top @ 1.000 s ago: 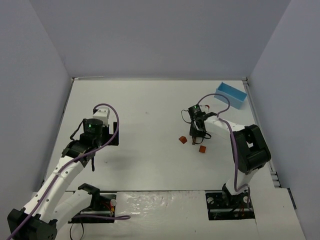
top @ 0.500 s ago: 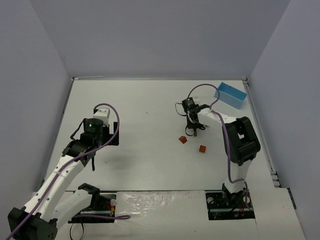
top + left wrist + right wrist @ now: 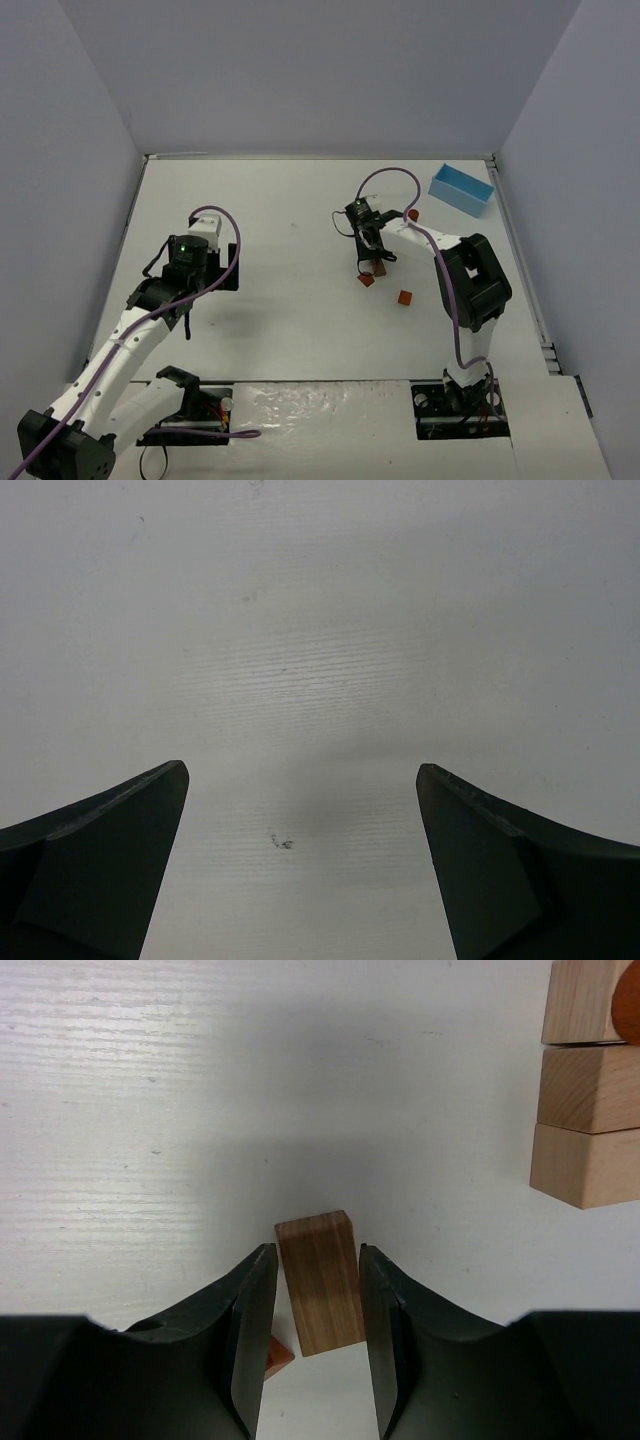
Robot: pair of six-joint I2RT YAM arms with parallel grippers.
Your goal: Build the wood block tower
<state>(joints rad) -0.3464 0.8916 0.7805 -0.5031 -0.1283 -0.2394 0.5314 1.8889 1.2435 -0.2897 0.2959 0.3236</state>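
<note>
Nearest us, the left fingers (image 3: 140,820) were spread wide above the matte white table (image 3: 320,630). Farther out, the right fingers (image 3: 250,1305) stood barely parted around a smooth, grained brown wooden block (image 3: 318,1280), with a sliver of gap on each side. The wood block tower (image 3: 588,1100), square-cut tan blocks stacked together, stood beyond them to the right, well apart.

Block (image 3: 315,1300) between right hand (image 3: 317,1255) fingers; wood block tower (image 3: 588,1100) apart, upper right in wrist view.

The white table (image 3: 280,210) holds a blue box (image 3: 461,190) at its far right corner. Two orange blocks (image 3: 405,298) lie right of centre (slightly apart).
</note>
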